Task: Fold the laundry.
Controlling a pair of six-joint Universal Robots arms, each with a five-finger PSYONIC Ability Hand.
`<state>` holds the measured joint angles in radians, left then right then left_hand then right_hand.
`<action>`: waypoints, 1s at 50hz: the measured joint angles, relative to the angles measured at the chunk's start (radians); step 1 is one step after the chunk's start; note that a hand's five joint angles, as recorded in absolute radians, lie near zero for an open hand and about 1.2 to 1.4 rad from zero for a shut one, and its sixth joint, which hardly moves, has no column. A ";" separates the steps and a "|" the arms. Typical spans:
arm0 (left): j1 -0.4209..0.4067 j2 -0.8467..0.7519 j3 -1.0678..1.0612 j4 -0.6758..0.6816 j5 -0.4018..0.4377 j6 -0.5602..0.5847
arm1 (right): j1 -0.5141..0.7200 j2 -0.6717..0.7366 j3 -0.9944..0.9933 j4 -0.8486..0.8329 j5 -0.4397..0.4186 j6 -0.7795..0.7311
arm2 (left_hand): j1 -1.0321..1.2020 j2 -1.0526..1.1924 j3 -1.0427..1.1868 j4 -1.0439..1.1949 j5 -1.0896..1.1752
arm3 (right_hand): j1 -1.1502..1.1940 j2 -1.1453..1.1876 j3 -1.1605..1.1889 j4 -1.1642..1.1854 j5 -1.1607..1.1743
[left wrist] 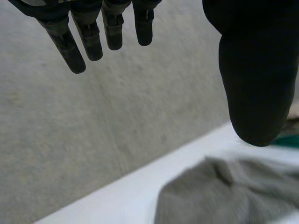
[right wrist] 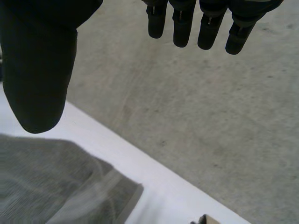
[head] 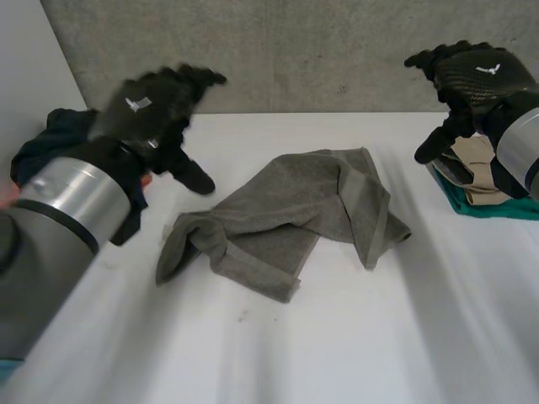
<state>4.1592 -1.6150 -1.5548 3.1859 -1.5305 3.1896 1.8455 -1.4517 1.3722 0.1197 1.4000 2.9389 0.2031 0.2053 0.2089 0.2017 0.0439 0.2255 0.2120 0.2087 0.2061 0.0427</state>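
A crumpled grey towel point(head: 290, 215) lies in the middle of the white table point(head: 337, 345), partly doubled over itself. My left hand point(head: 156, 105) hovers above the table's far left, clear of the towel, with straight fingers point(left wrist: 84, 35) and thumb point(left wrist: 254, 70) spread and nothing in them; the towel point(left wrist: 229, 193) lies below its thumb. My right hand point(head: 472, 76) is raised at the far right, also open and empty, fingers point(right wrist: 205, 23) and thumb point(right wrist: 39, 65) apart. The towel point(right wrist: 51, 182) lies beneath that thumb.
A dark pile of clothes point(head: 55, 139) sits at the table's far left behind my left arm. At the far right, a beige folded cloth point(head: 476, 172) lies on a green one point(head: 488, 206). A grey concrete wall point(head: 320, 50) backs the table.
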 measured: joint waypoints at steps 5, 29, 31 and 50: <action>-0.067 -0.087 -0.016 0.002 0.010 0.170 | 0.003 0.005 0.037 0.061 -0.036 -0.078 | 0.035 0.032 0.030 0.036 0.025 | 0.000 0.000 0.000 0.000 0.000; -0.239 -0.596 0.152 0.124 0.010 0.533 | 0.001 0.136 0.364 -0.152 -0.044 -0.166 | 0.365 0.358 0.352 0.365 0.347 | 0.000 0.000 0.000 0.000 0.000; -0.239 -0.612 0.162 0.123 0.010 0.532 | 0.001 0.145 0.363 -0.152 -0.045 -0.166 | 0.365 0.358 0.353 0.365 0.347 | 0.000 0.000 0.000 0.000 0.000; -0.236 -0.745 0.258 0.113 0.005 0.535 | -0.008 0.164 0.355 -0.175 -0.048 -0.172 | 0.580 0.569 0.563 0.572 0.550 | 0.000 0.000 0.000 0.000 0.000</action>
<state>3.9237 -2.3602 -1.2972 3.2992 -1.5252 3.7244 1.8376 -1.2877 1.7270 -0.0552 1.3519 2.7668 0.7834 0.7740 0.7721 0.7736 0.5936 0.2255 0.2120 0.2087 0.2061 0.0427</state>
